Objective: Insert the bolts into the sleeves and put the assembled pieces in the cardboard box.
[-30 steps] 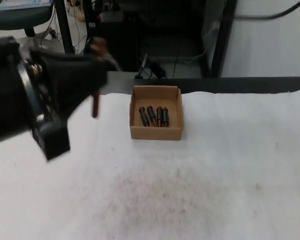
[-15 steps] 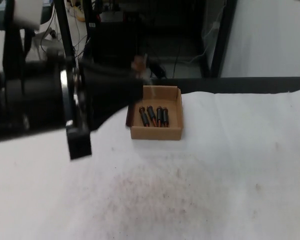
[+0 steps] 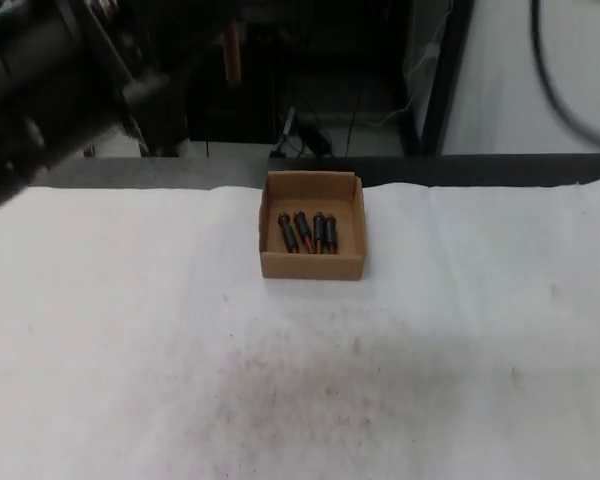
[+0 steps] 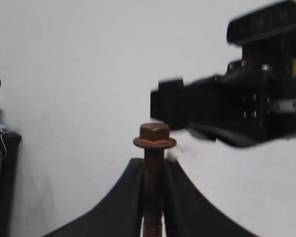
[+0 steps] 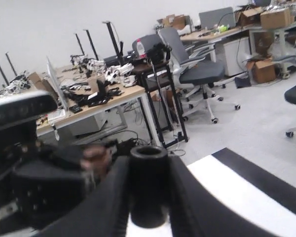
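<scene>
Risen well above the bench since a second ago, the left gripper clamps the stiff, light bolt by its shank, and the right gripper grasps the rigid sleeve by its sides.

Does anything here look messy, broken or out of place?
Only a brownish speckled smudge on the white bench cover, in front of the cardboard box. The four assembled pieces lie side by side inside it, none spilled. The left tool holds a bolt and the right tool a sleeve, both gripped squarely.
</scene>
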Available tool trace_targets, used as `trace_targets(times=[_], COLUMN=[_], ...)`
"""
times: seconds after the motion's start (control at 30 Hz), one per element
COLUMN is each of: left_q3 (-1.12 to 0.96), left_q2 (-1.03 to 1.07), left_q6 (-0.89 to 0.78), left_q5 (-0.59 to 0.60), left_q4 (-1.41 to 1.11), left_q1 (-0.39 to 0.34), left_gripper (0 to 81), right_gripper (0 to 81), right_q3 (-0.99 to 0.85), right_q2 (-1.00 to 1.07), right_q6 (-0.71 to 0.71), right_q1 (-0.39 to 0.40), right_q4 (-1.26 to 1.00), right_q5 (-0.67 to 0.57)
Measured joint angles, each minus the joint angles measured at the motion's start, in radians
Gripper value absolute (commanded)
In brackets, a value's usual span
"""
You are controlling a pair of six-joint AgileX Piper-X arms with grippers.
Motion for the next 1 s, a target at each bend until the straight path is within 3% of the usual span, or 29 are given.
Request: trace_targets(times=[0.3,1.0], left_q3=[0.000,0.000], left_q2=[0.000,0.000], left_q6=[-0.101,-0.181], left_q5=[-0.002,0.080], left_q4=[-0.077,-0.122], left_q1=[0.028,0.043], left_gripper=[0.3,0.3], right_gripper=[0.8,0.8], right_q3=[0.088,0.087], right_q2=[0.000,0.036], right_q6=[-0.136,-0.171], right_q1=[0.134,0.137], right_q4=[0.000,-0.067], right_q5=[0.063,0.082])
